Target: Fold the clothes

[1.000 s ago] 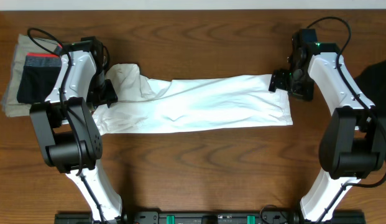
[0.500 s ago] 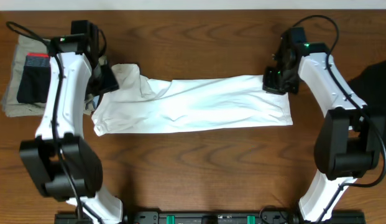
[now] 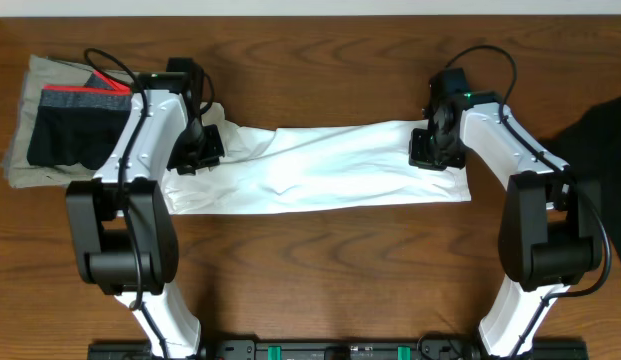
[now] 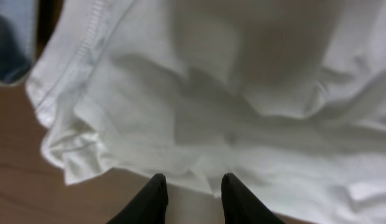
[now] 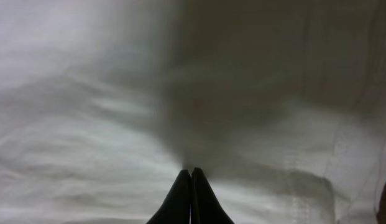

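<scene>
The white T-shirt (image 3: 320, 165) lies folded into a long strip across the middle of the table, bunched at its left end. My left gripper (image 3: 195, 158) sits at that bunched end. In the left wrist view its fingers (image 4: 193, 183) stand a little apart, with the shirt's wrinkled hem (image 4: 118, 143) reaching between the tips. My right gripper (image 3: 431, 155) is on the shirt's right end. Its fingertips (image 5: 191, 173) are pressed together into the white cloth (image 5: 87, 143). A black garment (image 3: 602, 125) lies at the right table edge.
Black shorts with a red-and-grey waistband (image 3: 75, 130) rest on khaki-grey folded pieces (image 3: 20, 150) at the far left, close to my left arm. Bare wooden table (image 3: 320, 260) shows in front of and behind the shirt.
Both grippers have moved inward onto the shirt's ends. The right one has gone from open to shut. The left one's fingers have drawn closer together.
</scene>
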`<state>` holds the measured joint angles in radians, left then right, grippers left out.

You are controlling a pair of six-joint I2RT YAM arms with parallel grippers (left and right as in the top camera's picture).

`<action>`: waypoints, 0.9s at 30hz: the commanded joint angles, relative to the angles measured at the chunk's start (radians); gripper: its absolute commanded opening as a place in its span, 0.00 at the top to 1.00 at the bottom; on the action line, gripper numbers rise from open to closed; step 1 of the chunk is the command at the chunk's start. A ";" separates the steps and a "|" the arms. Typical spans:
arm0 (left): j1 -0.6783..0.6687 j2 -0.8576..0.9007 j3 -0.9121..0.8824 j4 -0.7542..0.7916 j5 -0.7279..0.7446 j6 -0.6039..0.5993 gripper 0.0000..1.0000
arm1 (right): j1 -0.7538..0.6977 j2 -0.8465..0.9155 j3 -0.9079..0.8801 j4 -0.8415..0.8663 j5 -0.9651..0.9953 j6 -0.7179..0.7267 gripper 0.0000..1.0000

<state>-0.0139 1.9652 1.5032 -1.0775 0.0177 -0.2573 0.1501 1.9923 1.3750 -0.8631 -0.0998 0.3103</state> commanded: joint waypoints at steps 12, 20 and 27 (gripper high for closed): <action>0.002 0.130 -0.010 0.040 -0.003 0.016 0.68 | -0.068 -0.010 -0.130 0.100 0.063 0.072 0.98; 0.002 0.134 -0.010 0.070 -0.003 -0.021 0.57 | -0.148 -0.010 -0.161 0.145 0.066 0.071 0.98; 0.002 0.134 -0.010 0.070 -0.002 -0.058 0.57 | -0.208 -0.010 -0.161 0.195 0.075 0.056 0.98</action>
<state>-0.0139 2.0911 1.4982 -1.0058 0.0200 -0.2836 -0.0227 1.9659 1.2411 -0.6788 -0.0978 0.3660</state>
